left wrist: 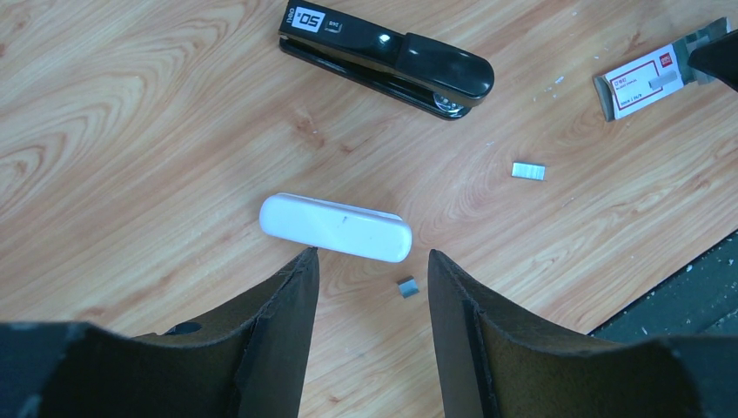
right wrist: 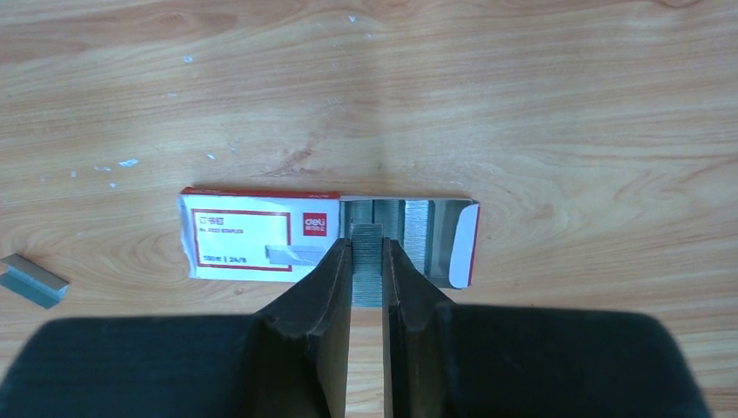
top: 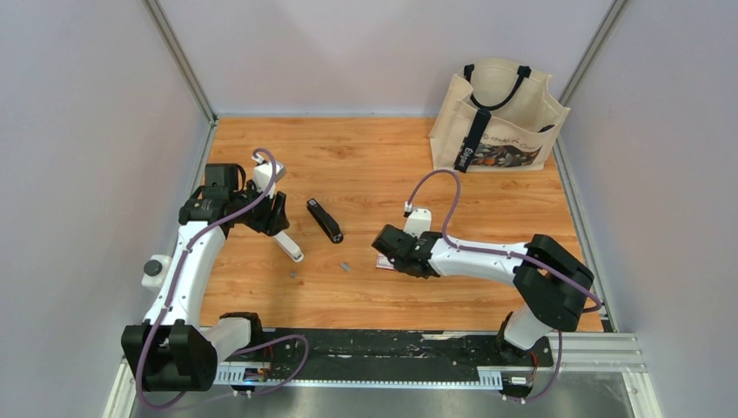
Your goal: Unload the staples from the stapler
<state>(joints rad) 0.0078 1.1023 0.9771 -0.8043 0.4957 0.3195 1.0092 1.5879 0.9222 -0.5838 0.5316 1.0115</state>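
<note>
The black stapler (top: 324, 220) lies closed on the wooden table; it also shows in the left wrist view (left wrist: 387, 63). My left gripper (left wrist: 372, 261) is open and empty, well above the table. A tiny grey staple piece (left wrist: 406, 286) lies below its fingertips, and a white oblong piece (left wrist: 335, 227) lies just beyond them. Another short staple strip (left wrist: 528, 171) lies further right. My right gripper (right wrist: 369, 248) is shut on a grey strip of staples (right wrist: 367, 261), at the open end of the red-and-white staple box (right wrist: 252, 239).
A canvas tote bag (top: 498, 117) stands at the back right. Another loose staple piece (right wrist: 33, 281) lies left of the box. A black rail (top: 392, 348) runs along the table's near edge. Grey walls close in both sides.
</note>
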